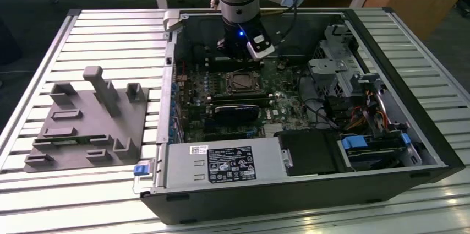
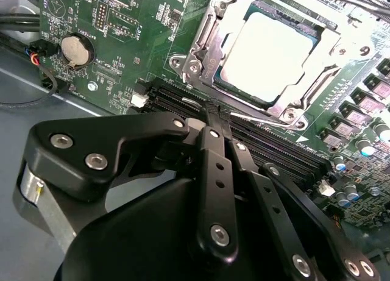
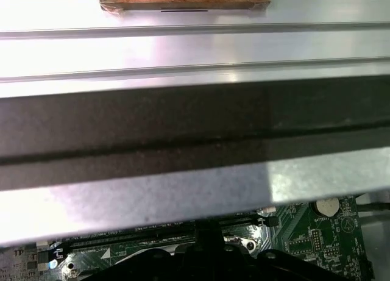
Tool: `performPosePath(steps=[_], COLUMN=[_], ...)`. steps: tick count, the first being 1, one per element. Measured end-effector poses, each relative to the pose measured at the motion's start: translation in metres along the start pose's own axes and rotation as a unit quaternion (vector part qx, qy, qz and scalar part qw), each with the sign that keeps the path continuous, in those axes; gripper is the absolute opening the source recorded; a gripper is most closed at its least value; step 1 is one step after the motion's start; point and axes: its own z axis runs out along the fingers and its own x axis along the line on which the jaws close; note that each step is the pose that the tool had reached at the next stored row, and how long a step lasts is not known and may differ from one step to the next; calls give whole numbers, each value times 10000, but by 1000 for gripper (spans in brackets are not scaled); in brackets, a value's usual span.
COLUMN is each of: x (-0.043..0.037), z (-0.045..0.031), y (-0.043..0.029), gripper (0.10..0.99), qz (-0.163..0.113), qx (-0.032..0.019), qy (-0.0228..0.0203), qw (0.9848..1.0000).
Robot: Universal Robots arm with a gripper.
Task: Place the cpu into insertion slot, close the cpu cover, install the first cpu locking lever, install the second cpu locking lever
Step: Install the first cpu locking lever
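Note:
The cpu point(image 2: 265, 49) lies in its socket, its pale silver top showing through the open centre of the cpu cover point(image 2: 204, 43). The cover lies flat over it. In the exterior view the socket point(image 1: 241, 82) sits mid-motherboard, with my gripper point(image 1: 236, 60) just behind it. In the second wrist view my gripper point(image 2: 214, 117) is shut, its black fingers point(image 2: 213, 171) meeting over the black memory slots beside the socket. A thin metal locking lever point(image 2: 262, 119) runs along the socket's near edge up to the fingertips. The tips do not pinch it.
The open computer case point(image 1: 382, 30) lies on a slatted metal table point(image 1: 110, 30), with its wall point(image 3: 183, 128) close to the arm. A grey fixture block point(image 1: 88, 124) sits at the exterior view's left. Also inside the case are a coin battery point(image 2: 76, 49), cables point(image 1: 353, 113) and the power supply point(image 1: 220, 162).

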Motion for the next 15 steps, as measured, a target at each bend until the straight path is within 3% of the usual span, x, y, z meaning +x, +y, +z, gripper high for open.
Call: performPosePath(steps=[4, 9, 15], x=[0, 1, 8], z=[2, 7, 16], y=[1, -1, 1], gripper=[106, 106, 106], qz=[2, 48, 128], qx=[9, 98, 109], qy=[-2, -22, -35], qw=[10000, 9999, 9999])
